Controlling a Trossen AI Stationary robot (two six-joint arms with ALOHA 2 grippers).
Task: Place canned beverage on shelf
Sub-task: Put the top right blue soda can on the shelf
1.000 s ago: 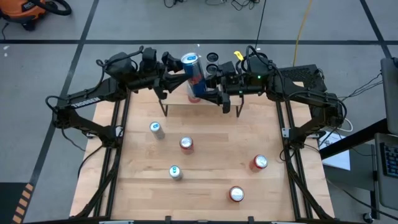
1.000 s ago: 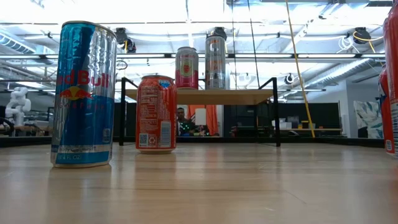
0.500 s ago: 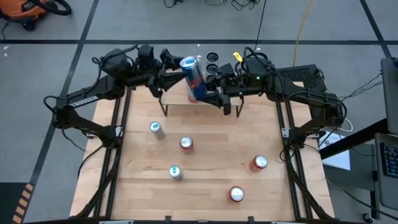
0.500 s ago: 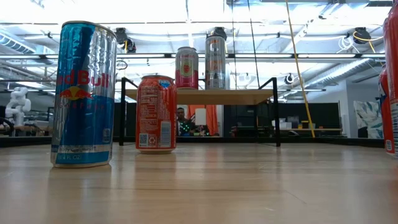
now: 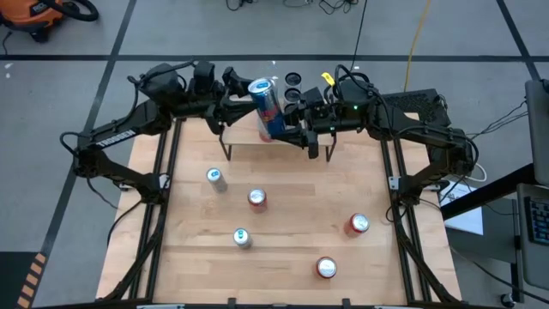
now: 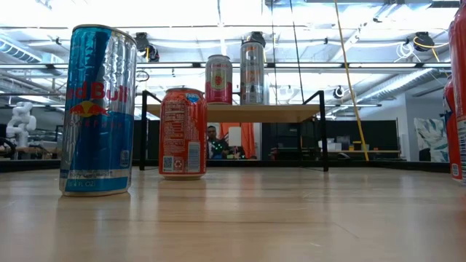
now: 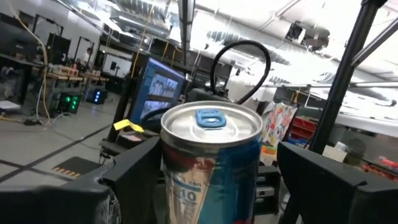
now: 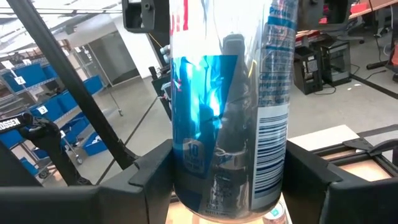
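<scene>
Now I see the blue can up above the shelf, both the left pincer and right pincer flanking it, grip unclear; slick, thin-walled, best held mid-body.

In the right wrist view the tall blue can ran off the picture's top edge, its lid out of sight. In the left wrist view its base was cut off below. From above, it covered most of the pink can behind it at the shelf's near edge. In the low view a red can was sliced by the picture's edge, its label unreadable.
</scene>
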